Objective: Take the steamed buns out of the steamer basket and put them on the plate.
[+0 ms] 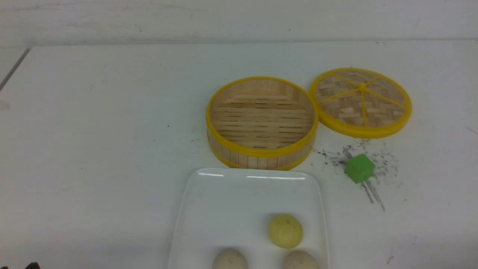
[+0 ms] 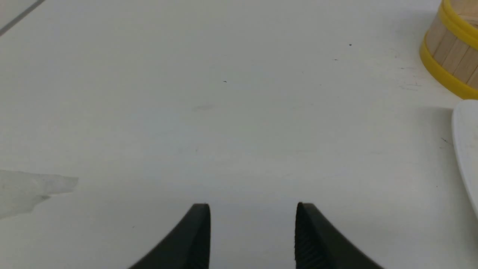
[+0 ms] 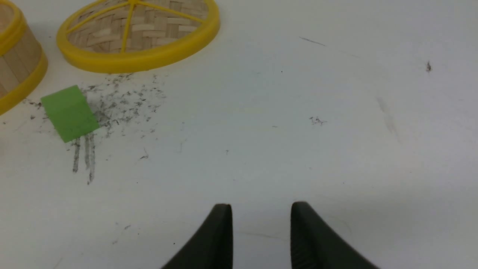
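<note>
Steamer basket (image 1: 261, 149): it is standing uncovered on the bench (image 1: 93, 149), just beyond the far edge of the plate; I am seeing only bare slats on its floor.
Plate (image 1: 224, 201): it is lying at the near middle of the bench and is carrying all three steamed buns.
Steamed buns: the pale yellow bun (image 1: 285, 230) is sitting right of centre on the plate; the left speckled bun (image 1: 230, 259) and the right speckled bun (image 1: 300, 260) are resting nearer to me, both cut by the frame edge.
Progress: I am judging the transfer as finished, since nothing is remaining in the basket; at most, I am left with parking my arms.
Left tool (image 2: 252, 233): I am holding it apart and empty over bare bench, with the basket wall and the plate rim off to its side.
Right tool (image 3: 261, 233): I am holding it with a narrower gap, also empty, over bare bench.
Lid (image 1: 360, 101): the flat woven disc is lying beside the basket on its right, close to or touching its rim.
Green cube (image 1: 359, 168): it is sitting among dark scuff marks, right of the plate.
Obstructions: nothing is standing between my tools and the plate.
</note>
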